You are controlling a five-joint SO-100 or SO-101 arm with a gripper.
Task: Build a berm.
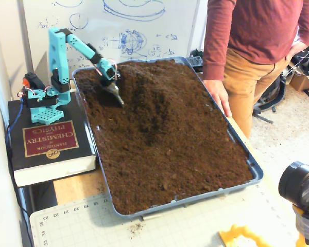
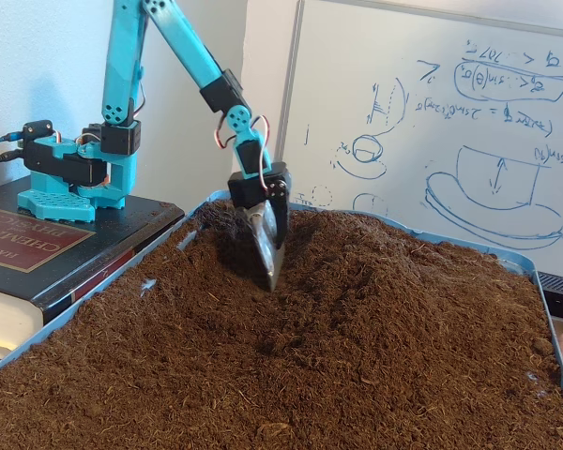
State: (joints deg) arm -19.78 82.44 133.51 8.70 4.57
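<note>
A blue tray (image 1: 257, 173) is filled with loose dark brown soil (image 1: 175, 149). A raised ridge of soil, the berm (image 1: 157, 87), runs from the tray's far end toward the middle; in the other fixed view it rises right of the gripper (image 2: 375, 272). My teal arm stands on a book at the tray's far left corner. My gripper (image 1: 119, 99) points down with its jaws together, its tip touching the soil in a shallow dip left of the ridge. It also shows in the other fixed view (image 2: 271, 270). Nothing is held.
The arm's base sits on a thick black book (image 1: 46, 141). A person (image 1: 247, 46) stands at the tray's far right side, one hand (image 1: 220, 96) on the rim. A camera (image 1: 301, 186), a green cutting mat (image 1: 92, 221) and a yellow object (image 1: 242, 237) lie in front.
</note>
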